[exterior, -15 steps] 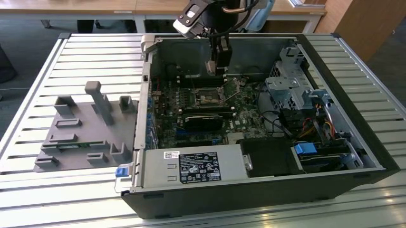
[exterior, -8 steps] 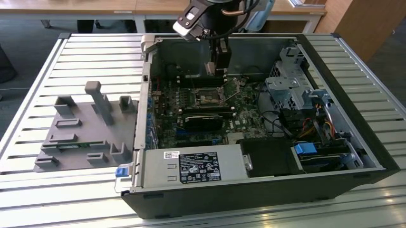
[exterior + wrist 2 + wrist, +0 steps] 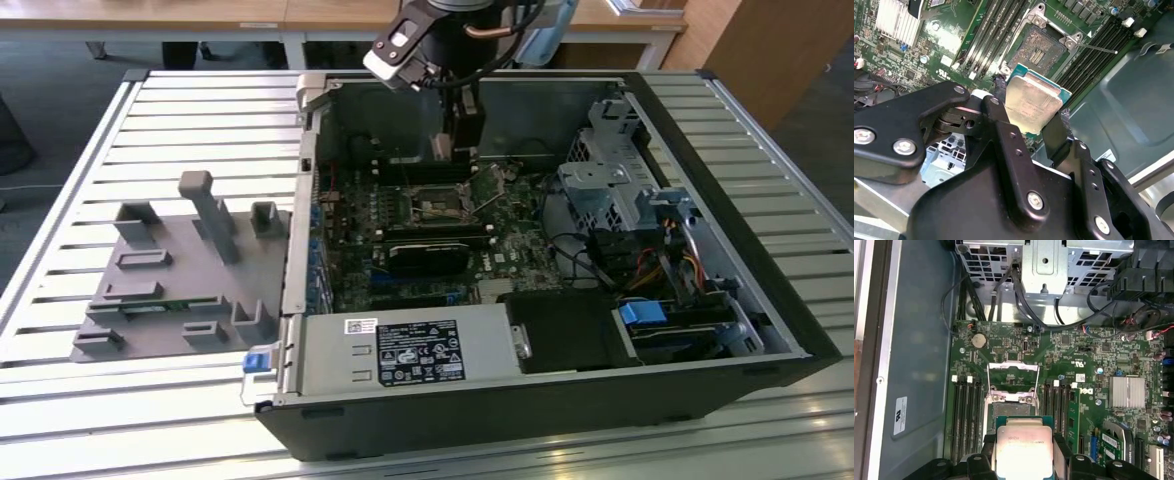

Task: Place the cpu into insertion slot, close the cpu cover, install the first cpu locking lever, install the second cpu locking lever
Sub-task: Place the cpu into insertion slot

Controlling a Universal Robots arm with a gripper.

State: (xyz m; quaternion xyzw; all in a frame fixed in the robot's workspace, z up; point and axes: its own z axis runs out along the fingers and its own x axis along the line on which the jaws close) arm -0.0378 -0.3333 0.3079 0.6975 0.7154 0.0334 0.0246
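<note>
Gripper (image 3: pixel 454 148), upper middle of the exterior view, clenched the chip (image 3: pixel 1033 102) near the open socket (image 3: pixel 1041 48); placing seemed in hand, likely needing chip squared over socket

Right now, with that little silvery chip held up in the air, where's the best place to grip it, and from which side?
Probably by two opposite thin edges, coming from the side of its metal face. The cpu is a thin flat square, and the gripper pinches it that way, so the underside is free to face the open insertion slot.
</note>
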